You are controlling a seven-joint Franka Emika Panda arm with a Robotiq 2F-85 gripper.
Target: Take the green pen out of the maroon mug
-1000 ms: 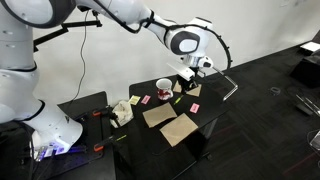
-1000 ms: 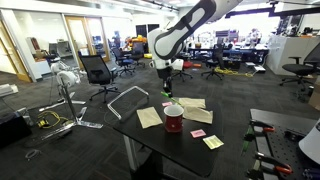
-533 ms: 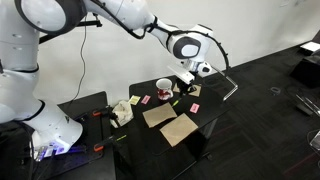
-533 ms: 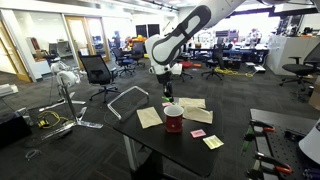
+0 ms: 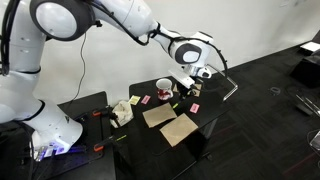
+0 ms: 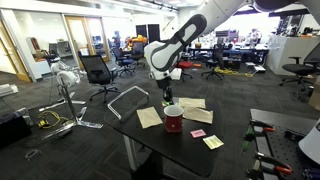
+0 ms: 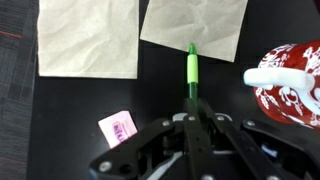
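Observation:
In the wrist view my gripper (image 7: 193, 108) is shut on the green pen (image 7: 192, 68), which sticks out ahead of the jaws over the black table. The maroon mug (image 7: 290, 82) with white patterns and a white handle stands to the right of the pen, apart from it. In an exterior view the gripper (image 5: 184, 86) hangs just right of the mug (image 5: 164, 88). In an exterior view the gripper (image 6: 166, 93) is above and slightly behind the mug (image 6: 174, 119), with the pen pointing down.
Two tan paper sheets (image 7: 88, 38) (image 7: 195, 24) lie ahead on the black table (image 7: 60, 120). A pink packet (image 7: 118, 127) lies at the left of the jaws. Pink and yellow packets (image 6: 198, 132) (image 6: 212, 142) lie near the mug. The table edge is at the far left.
The arm has lowered a little and shifted, carrying the green pen beside the mug. The mug and papers have not moved.

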